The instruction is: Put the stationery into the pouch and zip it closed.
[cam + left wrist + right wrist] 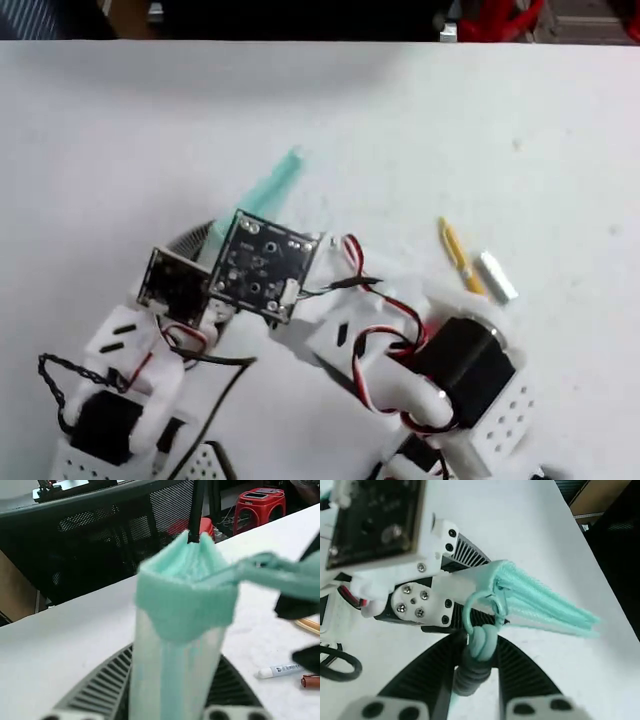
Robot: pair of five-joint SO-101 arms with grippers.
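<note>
Both closed: left hand [175,672] on pouch [186,597], right hand [478,655] just beside, pinching zip pull [483,636]. On table [140,130], pens [455,255] apart from hands.

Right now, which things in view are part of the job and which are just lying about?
Job: pouch, zip pull.

Lying about: yellow pen, white marker, red stool, black mesh panel behind the table.
</note>
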